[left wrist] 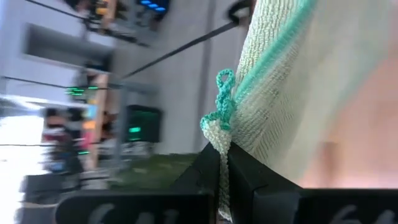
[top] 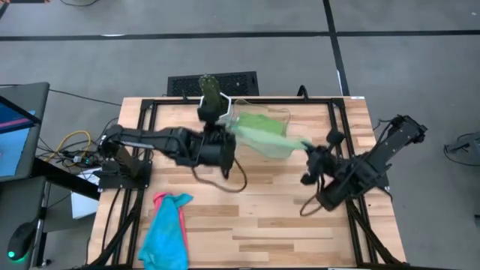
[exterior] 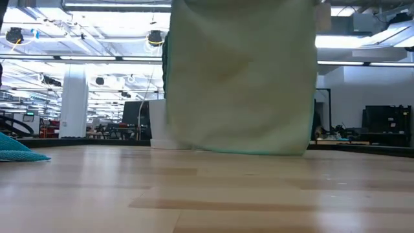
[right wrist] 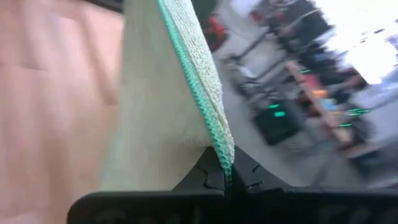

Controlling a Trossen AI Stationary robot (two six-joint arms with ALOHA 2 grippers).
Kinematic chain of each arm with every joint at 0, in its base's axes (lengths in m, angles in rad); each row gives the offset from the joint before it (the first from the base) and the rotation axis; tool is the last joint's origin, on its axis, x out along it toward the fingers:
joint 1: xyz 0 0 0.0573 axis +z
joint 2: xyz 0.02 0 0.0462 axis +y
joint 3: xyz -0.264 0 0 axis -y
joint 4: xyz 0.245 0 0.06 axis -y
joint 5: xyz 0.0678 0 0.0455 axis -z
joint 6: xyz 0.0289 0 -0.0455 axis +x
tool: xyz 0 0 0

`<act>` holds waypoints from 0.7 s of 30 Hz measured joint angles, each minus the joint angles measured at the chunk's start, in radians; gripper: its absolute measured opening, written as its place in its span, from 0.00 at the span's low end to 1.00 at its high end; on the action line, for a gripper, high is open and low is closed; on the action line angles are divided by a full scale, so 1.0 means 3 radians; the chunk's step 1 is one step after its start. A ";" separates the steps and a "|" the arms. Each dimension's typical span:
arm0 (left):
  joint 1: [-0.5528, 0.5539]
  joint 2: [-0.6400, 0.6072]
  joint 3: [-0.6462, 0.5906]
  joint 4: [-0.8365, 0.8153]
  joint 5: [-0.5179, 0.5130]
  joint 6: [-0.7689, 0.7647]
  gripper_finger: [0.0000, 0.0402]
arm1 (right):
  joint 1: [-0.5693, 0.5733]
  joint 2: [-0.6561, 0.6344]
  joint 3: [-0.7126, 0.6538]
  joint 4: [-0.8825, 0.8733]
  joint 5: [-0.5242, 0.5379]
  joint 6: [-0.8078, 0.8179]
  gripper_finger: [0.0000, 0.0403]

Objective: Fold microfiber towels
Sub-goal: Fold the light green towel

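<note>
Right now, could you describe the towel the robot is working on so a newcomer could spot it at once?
Look at the wooden table, toward its far edge between the two arms. There a light green towel hangs stretched between the left gripper and right gripper. Unlike the turquoise towel crumpled at the near left, it is lifted and held.

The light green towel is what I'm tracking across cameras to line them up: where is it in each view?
High: light green towel stretched between both grippers, upper centre.
Low: hangs, filling the centre.
Left wrist: corner pinched.
Right wrist: edge pinched.
Shared landmark: its green stitched hem.
</note>
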 joint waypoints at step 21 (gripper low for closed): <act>-0.1414 0.0009 -0.1283 0.0919 0.1402 -0.2056 0.00 | 0.1109 0.1562 -0.0001 0.1373 -0.1101 0.1378 0.04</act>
